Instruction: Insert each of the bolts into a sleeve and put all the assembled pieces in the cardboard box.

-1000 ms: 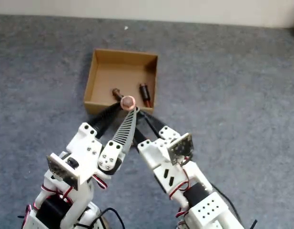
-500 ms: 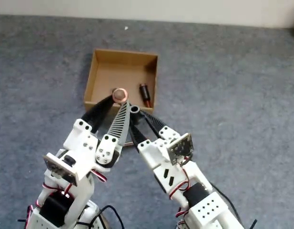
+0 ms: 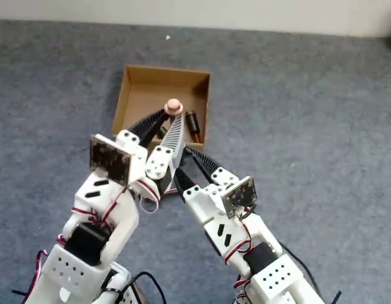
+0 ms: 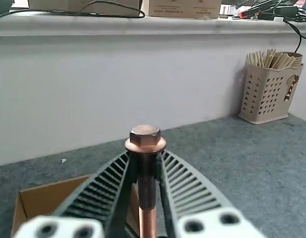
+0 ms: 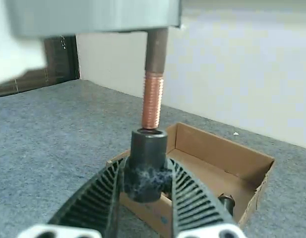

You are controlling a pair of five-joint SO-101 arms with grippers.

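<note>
In the high view we see the left gripper (image 3: 170,118) at the centre of the frame, over the near wall of the cardboard box (image 3: 165,70). It is clamped narrowly on a copper bolt (image 3: 173,106), with the hex head above its fingertips. In the left wrist view the bolt (image 4: 145,171) stands upright between the ribbed fingers (image 4: 185,181), shank pointing down.

Just below it, the right gripper (image 3: 184,153) sits at the box's near edge. Its wrist view shows it pinching a black sleeve (image 5: 145,166) upright. The bolt's threaded end (image 5: 152,106) meets the sleeve's mouth, and we cannot tell how far it has entered.

One assembled piece (image 3: 193,127) lies against the box's right wall. Grey carpet (image 3: 309,95) spreads wide to the left and right of the box, up to a pale wall strip along the top edge.
</note>
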